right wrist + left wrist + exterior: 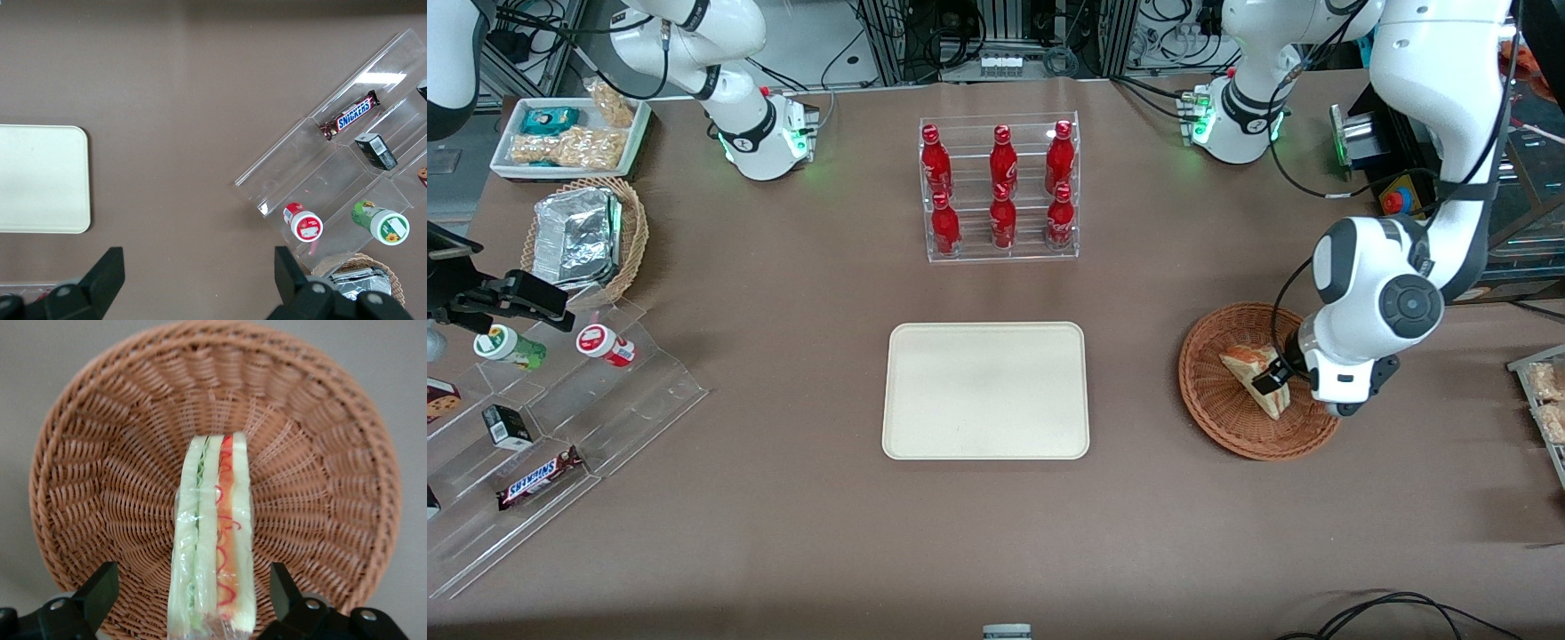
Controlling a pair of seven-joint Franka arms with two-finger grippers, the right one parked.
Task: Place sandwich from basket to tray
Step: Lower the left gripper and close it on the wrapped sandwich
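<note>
Brown cloth covers the table (783,293), and toward the working arm's end of it sits the basket (1218,391), a round shallow dish of reddish-brown wicker. Directly over the basket hangs the gripper (190,597), wrist pointing down into the bowl. Its two black fingers (100,590) are spread wide, one on each flank of the sandwich (213,540), with clear gaps between the pads and the wrap on both sides; nothing is pinched.

Below the gripper, the sandwich lies in the basket, a wrapped wedge of white bread showing green filling along one layer and red-orange along the other. In the front view the wedge (1249,366) rests against the basket's inner slope, partly covered by the wrist housing.

Well apart from the gripper, toward the middle of the table, lies the tray (985,391), cream-white, flat, with rounded corners and nothing on it. Farther from the front camera than the tray stands a clear rack (1000,191) holding six red bottles. Toward the parked arm's end, far from the gripper, are a stepped acrylic stand (560,444) with a Snickers bar (540,477) and a tan basket of foil containers (587,238).
</note>
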